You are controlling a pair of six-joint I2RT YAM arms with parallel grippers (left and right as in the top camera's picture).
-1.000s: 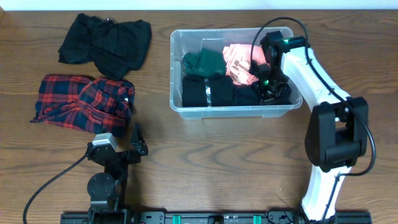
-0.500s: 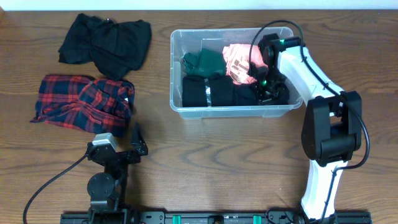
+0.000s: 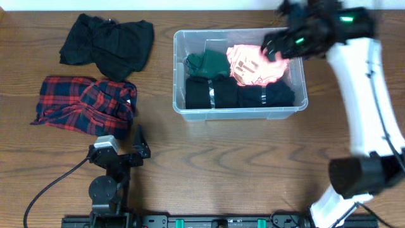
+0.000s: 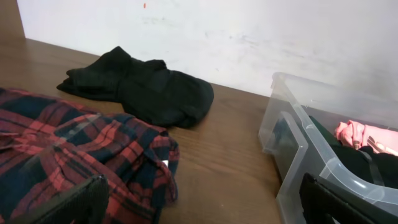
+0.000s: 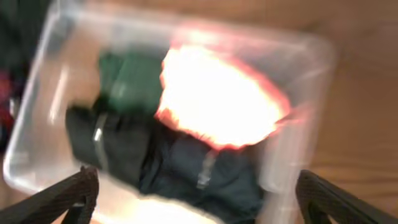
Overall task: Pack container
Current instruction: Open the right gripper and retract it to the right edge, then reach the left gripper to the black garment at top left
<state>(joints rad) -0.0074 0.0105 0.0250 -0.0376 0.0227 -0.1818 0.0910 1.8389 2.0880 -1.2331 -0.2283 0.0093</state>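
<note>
Container [image 3: 240, 113] sits far and right of centre on the surface [image 3: 221, 164], and it's filling up. A green cloth [image 3: 209, 62] lies in its far left part, a pink cloth [image 3: 253, 63] in the far right, and a row of folded black pieces [image 3: 237, 94] runs along the near wall. The right hand [image 5: 194, 173] hangs above the container's far right corner, smeared in the overhead view. Its own camera settles it, though: fingers spread wide at the bottom corners, nothing between them. The pink cloth lies free in the bin below, so by my reading the drop-off is done and that hand is empty.

The left hand [image 4: 203, 186] is parked near and left, jaws wide open, holding nothing.

Two pieces are not yet packed, both on the left of the surface. A plaid shirt [image 3: 85, 104] lies just beyond the left hand, and a black garment [image 3: 107, 41] sits farther back. The step in hand looks like fetching the next one.

The plaid shirt is the natural pick for the left hand. That calls for a pinch into a bunched fold, not a flat edge. It also needs a lift high enough to clear the container's left wall, and spare room in there looks scant. Loose cloth could drape over the rim.
</note>
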